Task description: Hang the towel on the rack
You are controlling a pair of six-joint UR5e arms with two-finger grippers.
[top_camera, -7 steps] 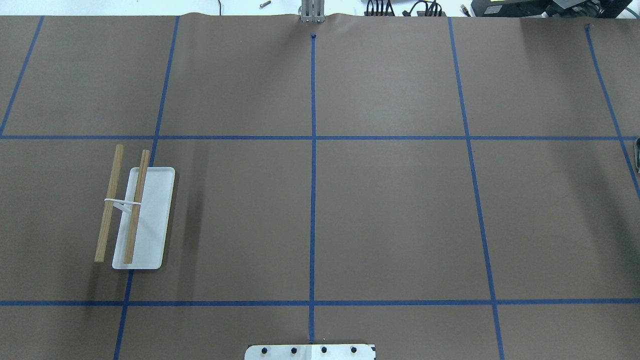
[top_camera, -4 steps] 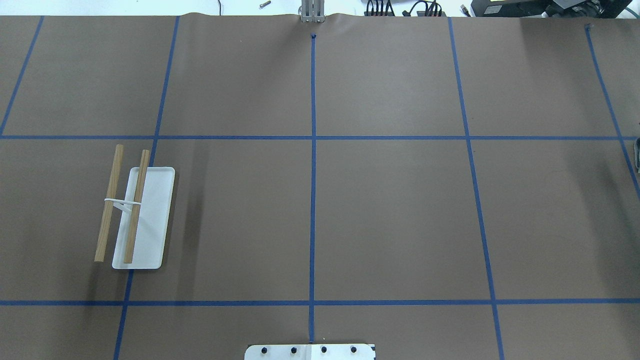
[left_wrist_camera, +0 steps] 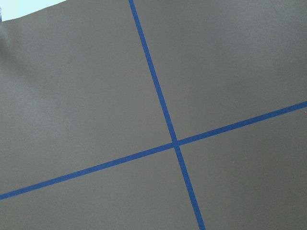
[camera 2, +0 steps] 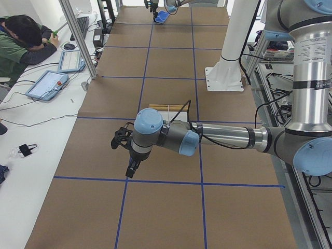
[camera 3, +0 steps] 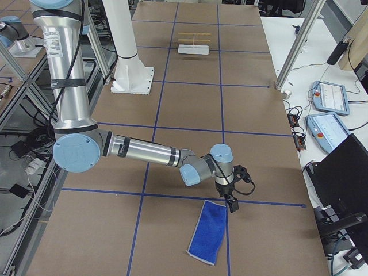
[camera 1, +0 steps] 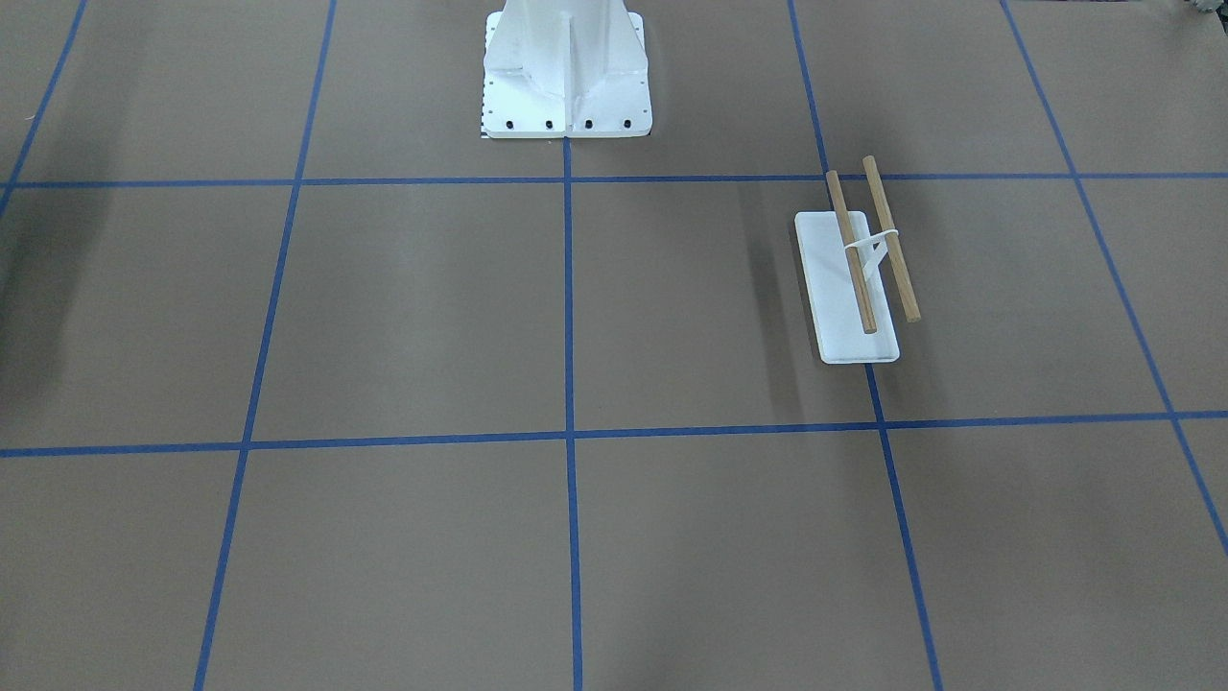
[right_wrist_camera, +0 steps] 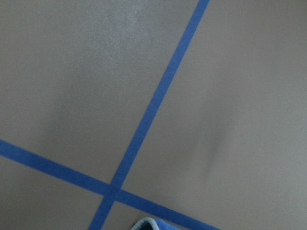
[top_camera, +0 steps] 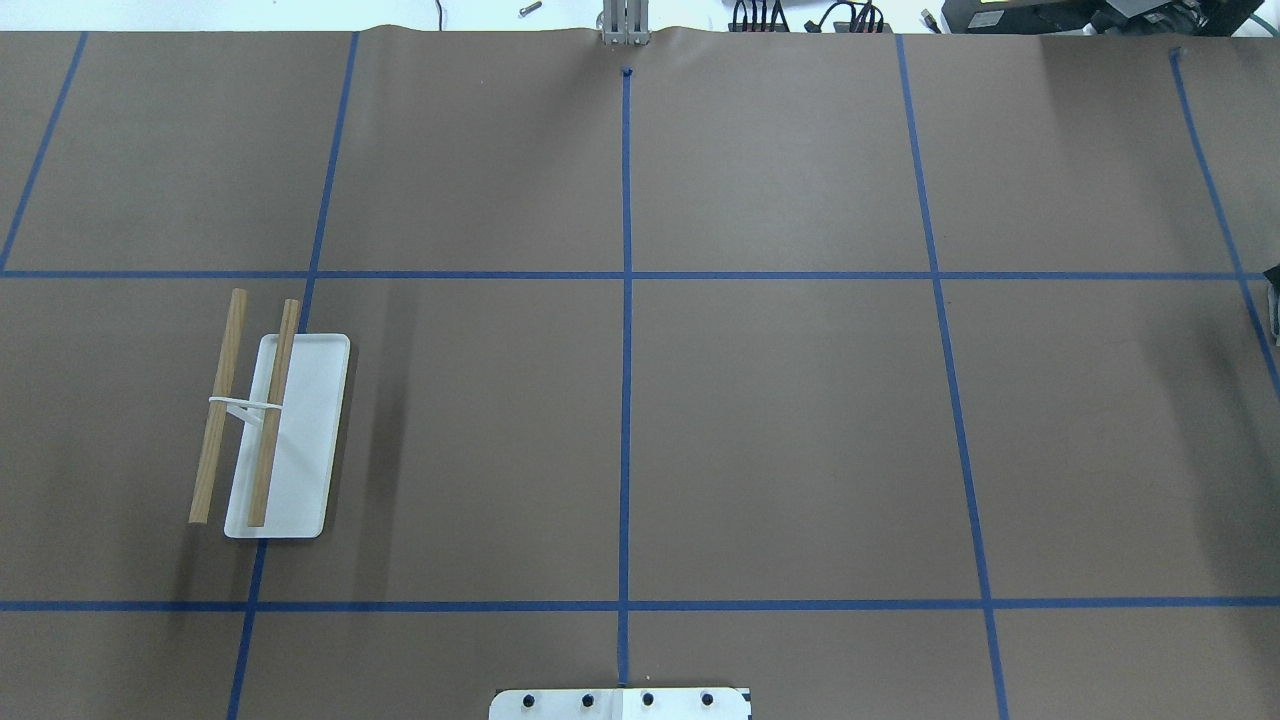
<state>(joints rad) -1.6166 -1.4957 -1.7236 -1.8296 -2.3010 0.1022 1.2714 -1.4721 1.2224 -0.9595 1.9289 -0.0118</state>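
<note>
Towel (camera 3: 208,239): flat on table (camera 3: 172,103), just beside right gripper (camera 3: 232,204) (open or closed: cannot tell; likewise left gripper (camera 2: 130,170)). Rack (top_camera: 290,440), 2 rods: well apart.

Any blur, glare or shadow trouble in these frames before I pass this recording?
Right wrist view: soft focus, fuzzy tape lines, and only a corner of the towel at the bottom edge. Left wrist view: sharp. Overhead view: even light, with a faint shadow band beside the rack. Front-facing view: a soft dark shadow at its left edge, no glare.

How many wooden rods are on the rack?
2. One rod runs above the rack's white base; the other rod runs parallel beside it, over the table. None seems hidden.
</note>
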